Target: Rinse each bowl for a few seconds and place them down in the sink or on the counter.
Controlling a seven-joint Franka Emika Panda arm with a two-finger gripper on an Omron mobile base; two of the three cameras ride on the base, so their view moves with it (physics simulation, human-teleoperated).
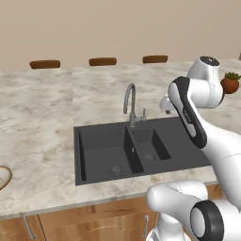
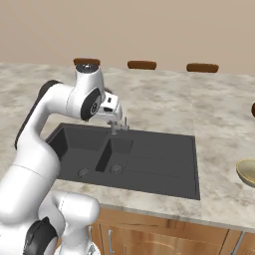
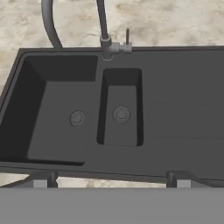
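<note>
the fingers (image 3: 111, 180) stand wide apart with nothing between them, held above the dark sink (image 3: 175, 113), whose 2 basins and ribbed drainboard lie below. the olive-tan bowl (image 2: 247, 173) rests on the worktop (image 2: 219, 124) right of the sink. the brown-rimmed bowl (image 1: 3, 177) sits on the worktop far left.

Black-grey two-basin sink (image 1: 101, 141) set in beige marbled counter (image 1: 42, 127). Brown-rimmed shallow bowl (image 1: 4, 176) on counter left of sink; olive-tan bowl (image 2: 247, 172) on counter right of sink.
</note>
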